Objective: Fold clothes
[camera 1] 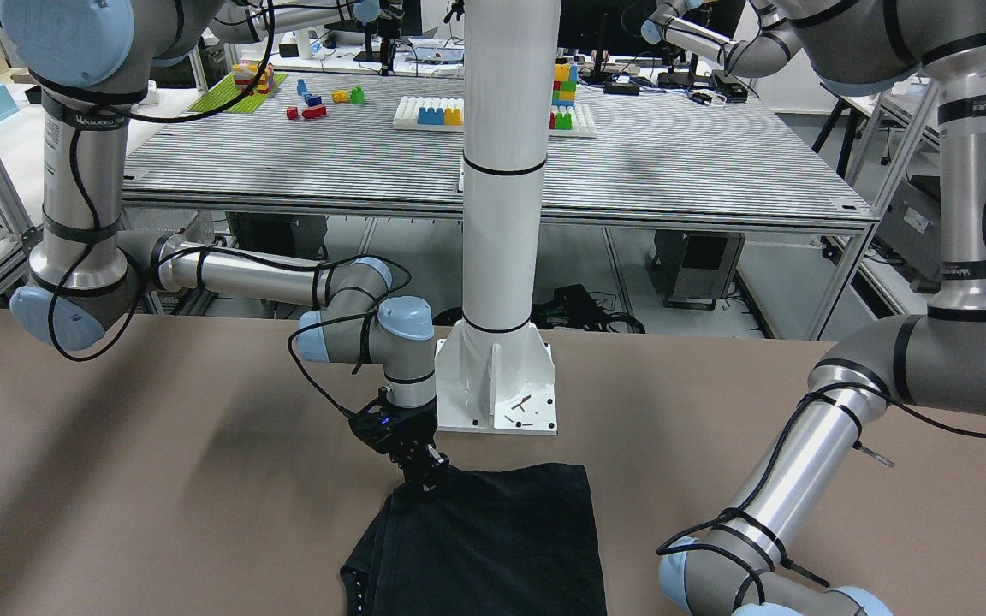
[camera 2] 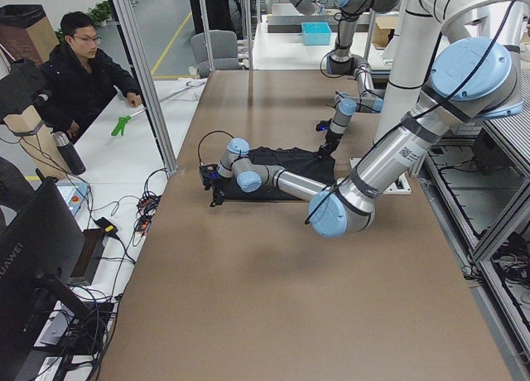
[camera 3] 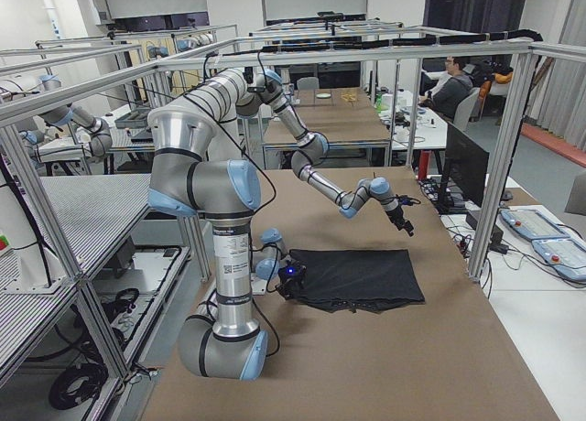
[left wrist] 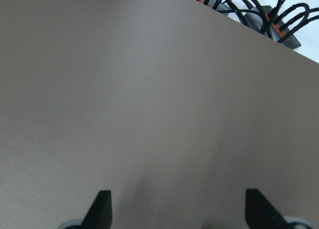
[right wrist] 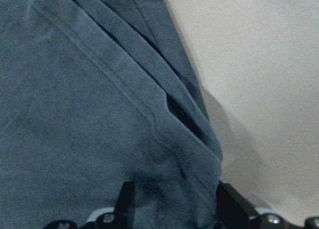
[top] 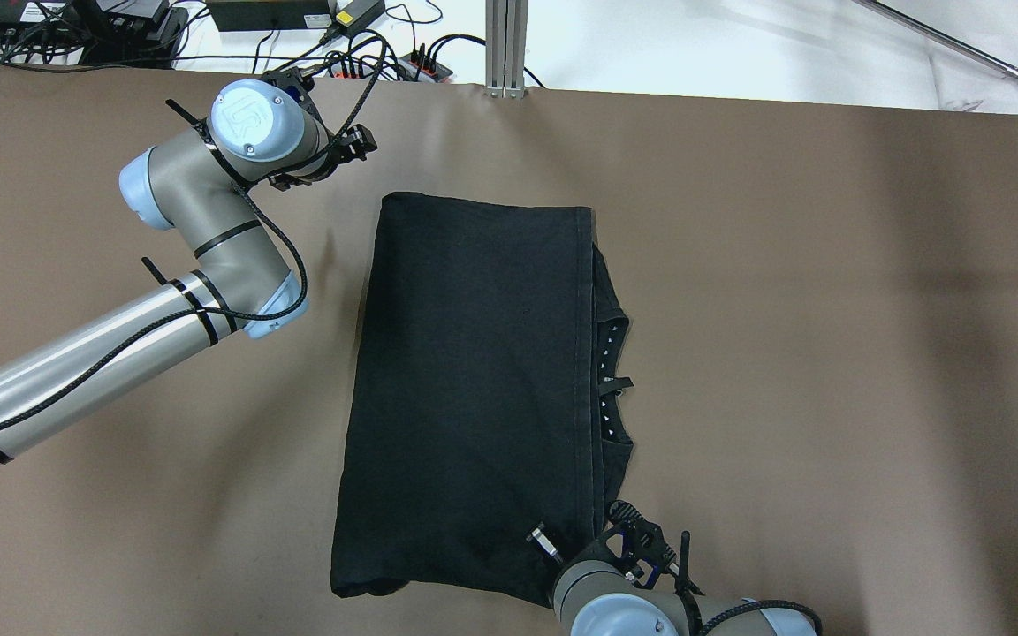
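Your brown table (top: 827, 309) carries one black garment (top: 474, 371) at its centre. Two arms, seen from overhead: the right gripper (camera 1: 427, 472) points down at the garment's 5 o'clock corner, fingers opening. The left gripper (left wrist: 174, 209), elbow bent, hovers at 11 o'clock, fingers apart.

Garment (top: 474, 389) lay on the table (top: 827, 353), right gripper (right wrist: 172, 199) on its robot-side right corner, left gripper (left wrist: 174, 209) beyond its far left corner
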`<state>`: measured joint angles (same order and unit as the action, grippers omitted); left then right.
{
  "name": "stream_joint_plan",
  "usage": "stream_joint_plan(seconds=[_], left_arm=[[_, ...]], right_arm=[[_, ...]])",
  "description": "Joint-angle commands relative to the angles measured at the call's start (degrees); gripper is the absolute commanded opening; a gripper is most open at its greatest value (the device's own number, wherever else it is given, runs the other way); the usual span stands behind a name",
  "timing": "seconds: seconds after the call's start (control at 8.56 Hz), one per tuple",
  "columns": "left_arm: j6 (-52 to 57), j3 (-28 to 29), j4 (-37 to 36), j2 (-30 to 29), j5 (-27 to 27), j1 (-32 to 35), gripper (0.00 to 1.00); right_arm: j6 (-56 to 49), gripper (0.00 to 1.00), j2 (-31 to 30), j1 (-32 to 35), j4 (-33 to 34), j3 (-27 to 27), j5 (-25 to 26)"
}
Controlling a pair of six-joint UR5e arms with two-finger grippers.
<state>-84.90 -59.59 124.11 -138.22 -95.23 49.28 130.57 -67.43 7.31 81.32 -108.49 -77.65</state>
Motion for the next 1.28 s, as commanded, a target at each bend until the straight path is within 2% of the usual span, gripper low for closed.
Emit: stream_joint_plan(seconds=[0.0, 0.23, 0.47, 0.58, 0.7, 0.82, 0.93, 1.17], left_arm=[[-0.3, -0.2, 0.0, 0.0, 0.1, -0.1, 0.94], [-0.5, -0.3, 0.0, 0.0, 0.1, -0.1, 0.94], [-0.8, -0.3, 0.0, 0.0, 0.1, -0.1, 0.94], [-0.9, -0.2, 0.0, 0.0, 0.1, -0.1, 0.94], [-0.8, -0.3, 0.0, -0.1, 0.1, -0.1, 0.94], [-0.8, -0.2, -0.1, -0.1, 0.1, -0.1, 0.94], [-0.9, -0.2, -0.1, -0.2, 0.1, -0.1, 0.94], [-1.2, -0.1, -0.1, -0.2, 0.1, -0.1, 0.94]], right_arm=[[-0.1, 0.73, -0.2, -0.1, 0.2, -0.4, -0.1], [-0.1, 0.73, -0.2, -0.1, 0.2, -0.4, -0.2], [-0.1, 0.65, -0.6, -0.2, 0.2, 0.2, 0.0], [0.0, 0.56, -0.6, -0.1, 0.2, -0.1, 0.0], [0.0, 0.39, -0.5, -0.1, 0.2, -0.1, 0.0], [0.0, 0.16, -0.5, 0.0, 0.2, -0.3, 0.0], [0.0, 0.00, -0.5, 0.0, 0.2, -0.8, 0.0], [0.0, 0.00, -0.5, 0.1, 0.2, -2.3, 0.0]])
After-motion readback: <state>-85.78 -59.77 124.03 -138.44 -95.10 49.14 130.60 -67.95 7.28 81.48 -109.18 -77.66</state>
